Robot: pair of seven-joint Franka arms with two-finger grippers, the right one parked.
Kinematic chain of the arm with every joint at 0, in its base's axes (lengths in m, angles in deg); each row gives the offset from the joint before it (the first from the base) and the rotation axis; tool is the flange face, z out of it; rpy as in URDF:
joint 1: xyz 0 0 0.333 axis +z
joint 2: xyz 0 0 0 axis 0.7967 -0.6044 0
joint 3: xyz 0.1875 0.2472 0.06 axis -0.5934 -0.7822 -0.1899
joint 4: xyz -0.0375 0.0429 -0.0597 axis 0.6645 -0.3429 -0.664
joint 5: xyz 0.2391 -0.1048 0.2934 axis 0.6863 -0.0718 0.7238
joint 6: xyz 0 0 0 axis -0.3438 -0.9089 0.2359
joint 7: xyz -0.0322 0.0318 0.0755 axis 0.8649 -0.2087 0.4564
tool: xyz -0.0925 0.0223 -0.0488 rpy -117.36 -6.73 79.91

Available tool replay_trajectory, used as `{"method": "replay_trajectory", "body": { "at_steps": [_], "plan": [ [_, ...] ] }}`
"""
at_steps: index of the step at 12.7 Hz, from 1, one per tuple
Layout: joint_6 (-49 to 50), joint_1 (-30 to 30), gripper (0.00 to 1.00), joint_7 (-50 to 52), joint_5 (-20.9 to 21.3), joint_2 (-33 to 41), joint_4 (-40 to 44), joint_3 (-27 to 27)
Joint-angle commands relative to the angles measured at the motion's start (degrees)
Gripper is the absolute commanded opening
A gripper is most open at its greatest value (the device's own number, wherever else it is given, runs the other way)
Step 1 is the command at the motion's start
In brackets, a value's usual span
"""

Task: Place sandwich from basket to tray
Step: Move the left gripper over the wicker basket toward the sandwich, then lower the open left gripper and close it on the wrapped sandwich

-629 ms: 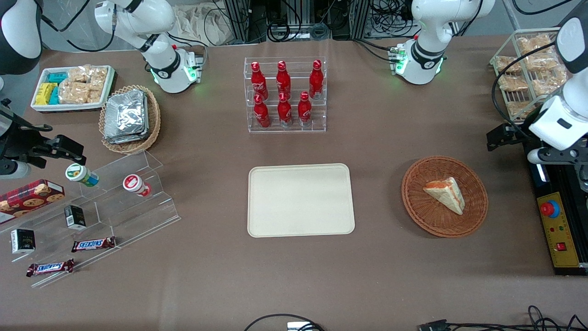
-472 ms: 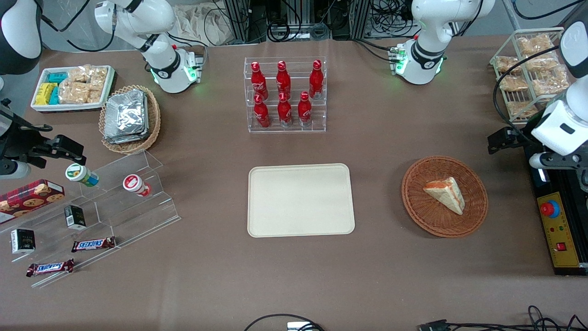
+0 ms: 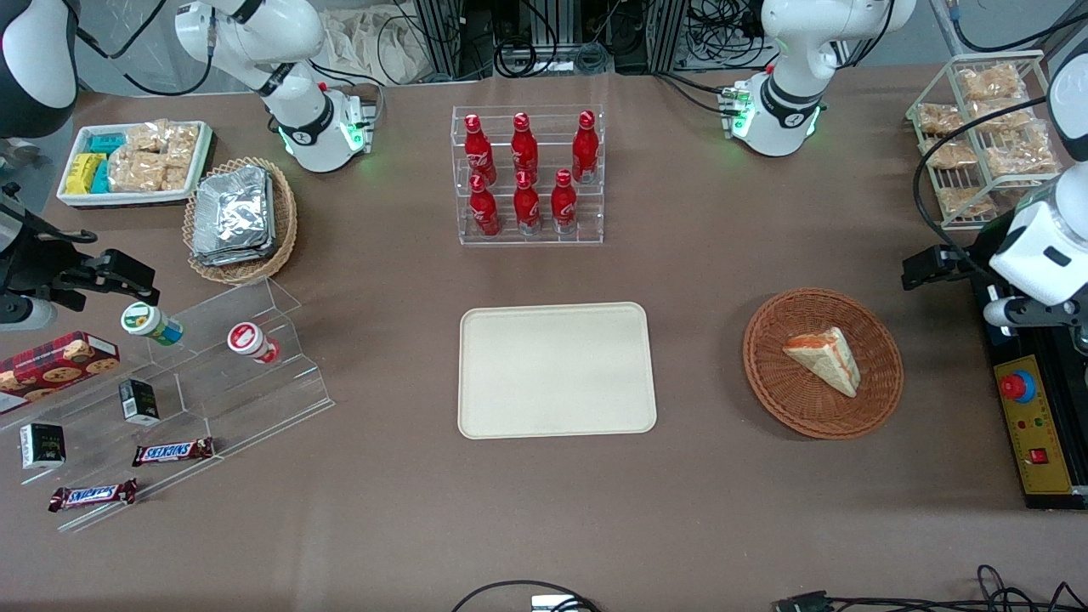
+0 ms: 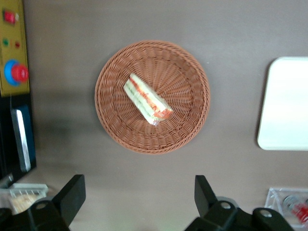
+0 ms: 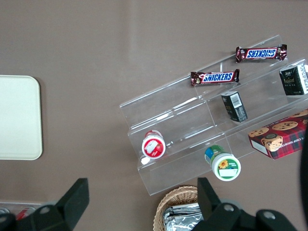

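The sandwich (image 3: 823, 361) (image 4: 147, 98), a pale bread wedge with orange-red and green filling, lies in the reddish-brown wicker basket (image 3: 875, 399) (image 4: 185, 127). The cream tray (image 3: 557, 371) (image 4: 285, 103) lies bare at the table's middle, beside the basket toward the parked arm's end. My gripper (image 4: 138, 195) hangs high above the table at the working arm's end, beside the basket and a little farther from the front camera than it. It is open, with only brown table showing between its dark fingers (image 4: 72, 192). Its wrist (image 3: 1033, 251) shows above the table's edge.
A yellow control box with a red button (image 3: 1017, 387) (image 4: 15, 73) lies close beside the basket. A wire rack of snack packs (image 3: 977, 136) stands farther back. A clear rack of red bottles (image 3: 527, 174) stands farther from the front camera than the tray.
The working arm's wrist has shifted a little nearer the front camera and toward the table's edge. The sandwich, the basket and the tray lie as before.
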Motion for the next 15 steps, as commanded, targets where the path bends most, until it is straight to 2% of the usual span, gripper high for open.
{"method": "replay_trajectory", "body": {
  "at_steps": [1,5,10,15],
  "plan": [
    [-0.13,0.41,1.00,13.31,-1.76,-0.43,-1.31,0.21],
    [-5.04,0.49,1.00,33.36,-2.91,-0.70,-6.67,0.21],
    [-25.49,0.32,1.00,54.20,-2.04,-1.40,-22.30,0.30],
    [-43.53,0.32,1.00,60.02,-1.68,-6.23,-32.61,0.30]
  ]
}}
